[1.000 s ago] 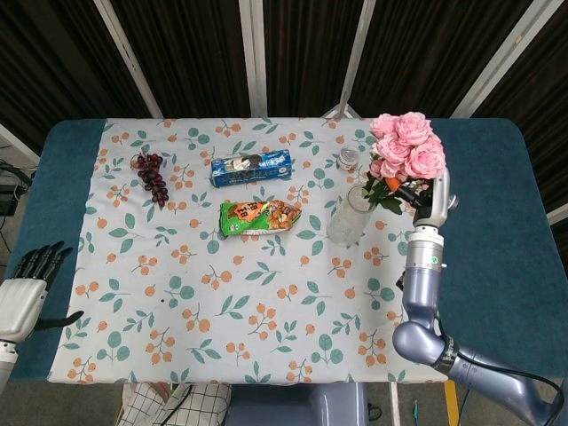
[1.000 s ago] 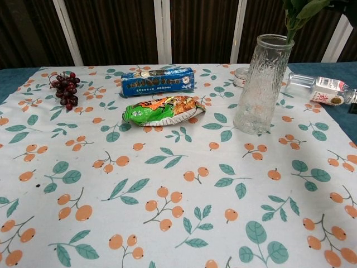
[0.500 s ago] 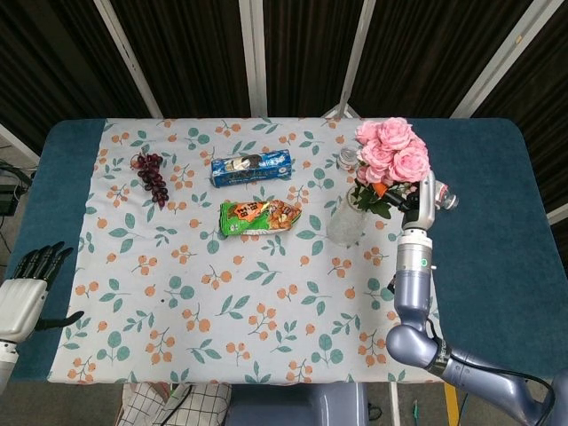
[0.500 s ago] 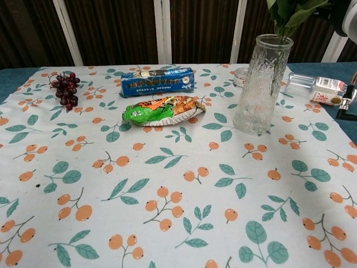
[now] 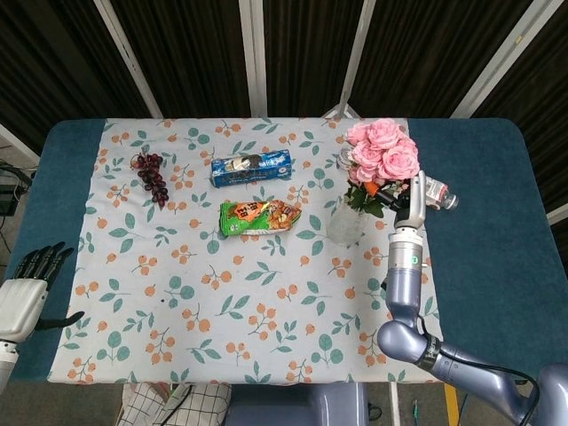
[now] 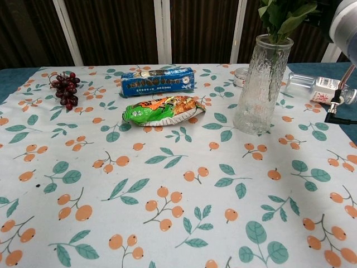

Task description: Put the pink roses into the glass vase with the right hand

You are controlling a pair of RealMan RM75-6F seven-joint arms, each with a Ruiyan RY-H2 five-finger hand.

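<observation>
The pink roses [image 5: 382, 151] hang as a bunch directly over the glass vase [image 5: 345, 223], which stands upright on the cloth at the right. My right hand [image 5: 401, 192] grips the stems just below the blooms, on the vase's right side. In the chest view the green leaves [image 6: 280, 15] sit right at the mouth of the vase [image 6: 260, 84]; I cannot make out stems inside the glass. My right forearm [image 6: 346, 22] fills the top right corner there. At the table's near left corner my left hand [image 5: 27, 286] rests with fingers apart, holding nothing.
A plastic bottle [image 6: 323, 89] lies right of the vase, and a small jar [image 6: 241, 76] stands behind it. A green snack bag [image 5: 259, 215] and a blue biscuit pack [image 5: 251, 167] lie left of the vase. Dark grapes [image 5: 151, 176] sit far left.
My right hand has carried the roses leftward and lower, from right of the vase to directly over its mouth. The left hand has not moved.
</observation>
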